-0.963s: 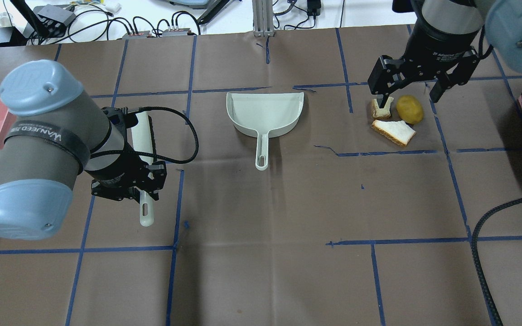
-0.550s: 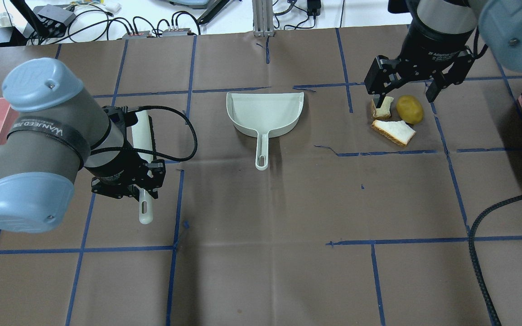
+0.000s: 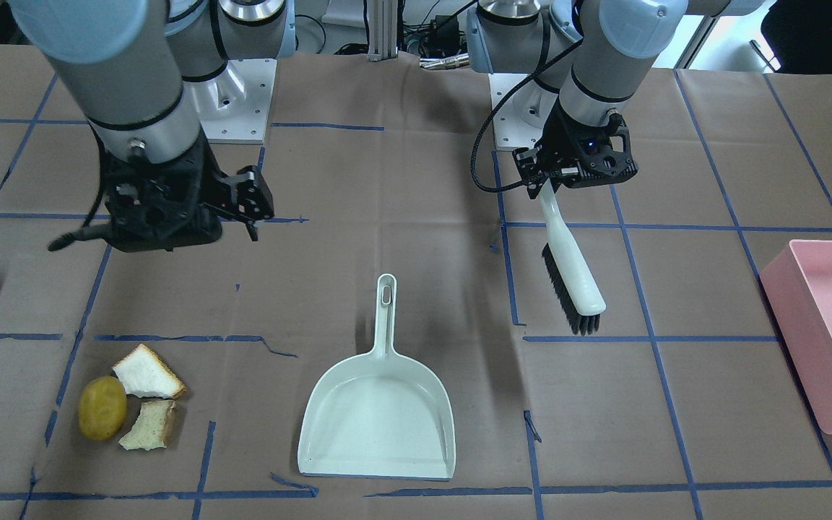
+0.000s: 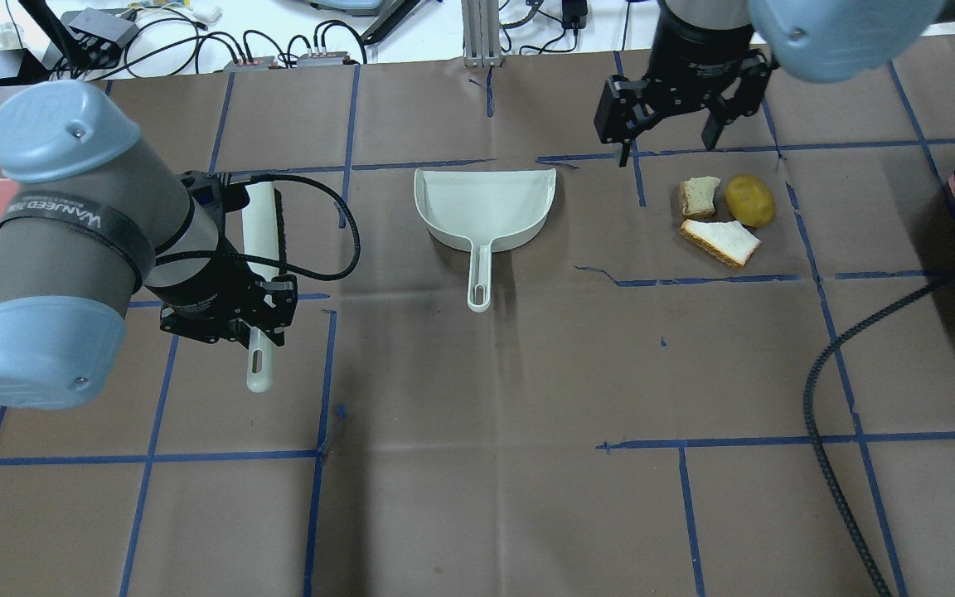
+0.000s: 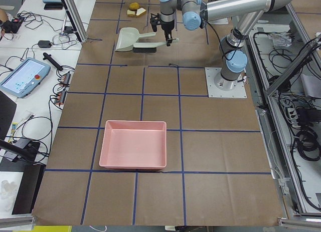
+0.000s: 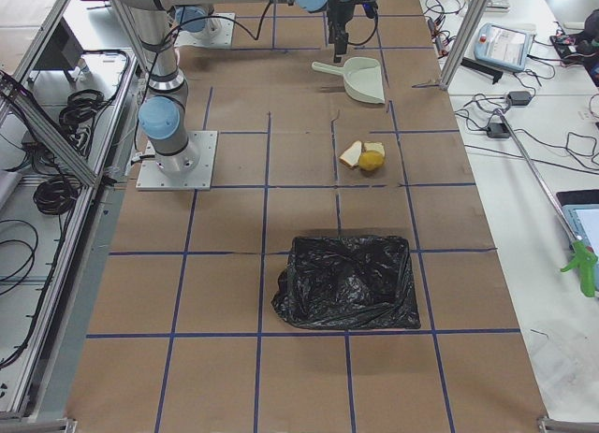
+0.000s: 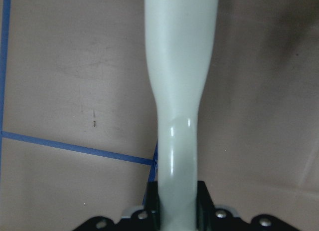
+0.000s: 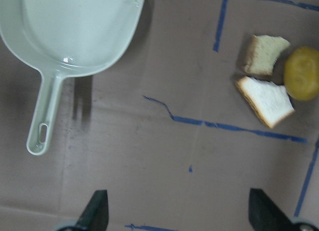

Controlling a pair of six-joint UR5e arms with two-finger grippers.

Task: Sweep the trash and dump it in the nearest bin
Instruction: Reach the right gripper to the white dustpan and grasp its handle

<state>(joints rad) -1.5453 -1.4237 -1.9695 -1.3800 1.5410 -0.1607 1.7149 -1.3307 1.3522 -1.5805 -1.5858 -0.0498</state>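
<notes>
The yellow-brown potato (image 4: 749, 200) and two torn bread pieces (image 4: 699, 196) (image 4: 722, 240) lie together on the brown table cover at the right; they also show in the front view, the potato (image 3: 102, 407) beside the bread (image 3: 147, 373). My right gripper (image 4: 668, 141) is open and empty, up above the table on the near left side of the trash, which shows in the right wrist view (image 8: 266, 101). My left gripper (image 4: 229, 319) is shut on the handle of a pale green brush (image 3: 571, 267), held off the table. A pale green dustpan (image 4: 484, 203) lies in the middle.
A pink bin (image 3: 831, 325) stands at the robot's left end of the table. A bin lined with a black bag (image 6: 346, 283) stands at the right end, close to the trash. A black cable (image 4: 826, 390) trails over the right half.
My right gripper, which had straddled the trash, has moved left and farther away, still open. My left gripper with the brush has shifted slightly farther from the robot.
</notes>
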